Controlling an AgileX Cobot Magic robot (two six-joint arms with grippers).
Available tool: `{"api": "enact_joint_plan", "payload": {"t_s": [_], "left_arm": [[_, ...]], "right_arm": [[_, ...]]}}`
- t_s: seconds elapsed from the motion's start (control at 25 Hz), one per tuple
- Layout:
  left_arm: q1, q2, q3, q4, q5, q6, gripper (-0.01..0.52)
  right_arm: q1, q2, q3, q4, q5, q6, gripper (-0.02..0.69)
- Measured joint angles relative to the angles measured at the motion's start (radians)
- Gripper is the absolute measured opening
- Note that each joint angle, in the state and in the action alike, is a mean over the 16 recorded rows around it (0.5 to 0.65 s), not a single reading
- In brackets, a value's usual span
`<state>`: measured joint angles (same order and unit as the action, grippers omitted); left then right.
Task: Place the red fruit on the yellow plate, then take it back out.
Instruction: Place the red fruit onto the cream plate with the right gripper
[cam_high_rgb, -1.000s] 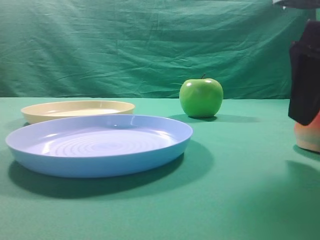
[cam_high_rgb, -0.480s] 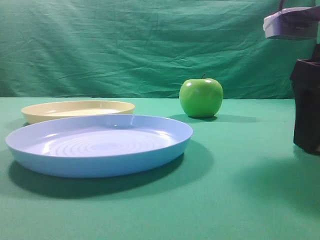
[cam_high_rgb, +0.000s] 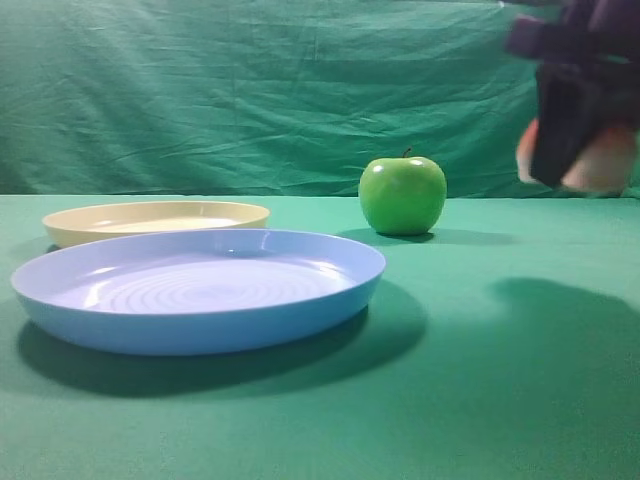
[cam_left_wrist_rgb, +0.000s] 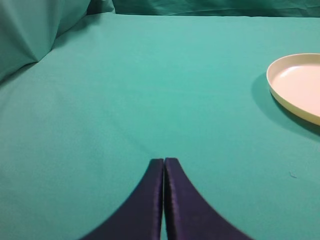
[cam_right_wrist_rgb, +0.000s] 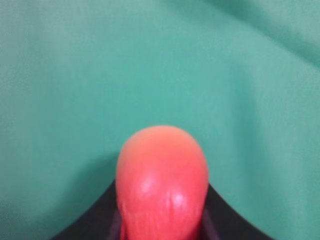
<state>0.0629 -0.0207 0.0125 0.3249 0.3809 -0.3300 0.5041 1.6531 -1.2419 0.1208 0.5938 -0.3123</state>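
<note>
In the exterior high view, the light blue plate (cam_high_rgb: 200, 288) is sitting nearest, filling the lower left of the frame on the green-covered surface (cam_high_rgb: 480, 400). Just behind it, toward the left edge at mid-height, the yellow plate (cam_high_rgb: 155, 221) is lying flat, its near rim partly hidden by the blue one. Farther back, near the centre of the frame, the green apple (cam_high_rgb: 402, 195) is standing upright with its stem up, well apart from both plates. At the upper right of the frame, the right hand (cam_high_rgb: 575, 150) is hanging blurred in the air above the surface, and the red fruit (cam_high_rgb: 600, 162) is showing on either side of its dark fingers, clear of the cloth, with a soft shadow lying below it on the surface. In the right wrist view, the red fruit (cam_right_wrist_rgb: 161, 182) is filling the lower centre of the frame, clamped between the two dark fingers (cam_right_wrist_rgb: 95, 220) of the right hand, so that hand is gripping the fruit. In the left wrist view, the left hand (cam_left_wrist_rgb: 164, 165) is sitting at the bottom centre with its two dark fingertips pressed together and holding nothing, while the yellow plate (cam_left_wrist_rgb: 295, 87) is lying at the right edge of the frame, well apart from it.
</note>
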Motion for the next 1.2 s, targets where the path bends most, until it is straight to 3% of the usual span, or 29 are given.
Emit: {"api": "enact_joint_plan", "payload": {"t_s": [0.4, 0.8, 0.96, 1.2], "left_arm": [[0.000, 0.000, 0.000, 0.000, 0.000, 0.000, 0.000], [0.000, 0.000, 0.000, 0.000, 0.000, 0.000, 0.000], [0.000, 0.000, 0.000, 0.000, 0.000, 0.000, 0.000], [0.000, 0.000, 0.000, 0.000, 0.000, 0.000, 0.000]], "right_arm": [[0.159, 0.254, -0.371, 0.015, -0.036, -0.017, 0.205], [0.222, 0.555, -0.606, 0.080, -0.048, -0.097, 0.214], [0.227, 0.624, -0.636, 0.111, -0.069, -0.136, 0.276], [0.228, 0.668, -0.644, 0.141, -0.087, -0.175, 0.438]]}}
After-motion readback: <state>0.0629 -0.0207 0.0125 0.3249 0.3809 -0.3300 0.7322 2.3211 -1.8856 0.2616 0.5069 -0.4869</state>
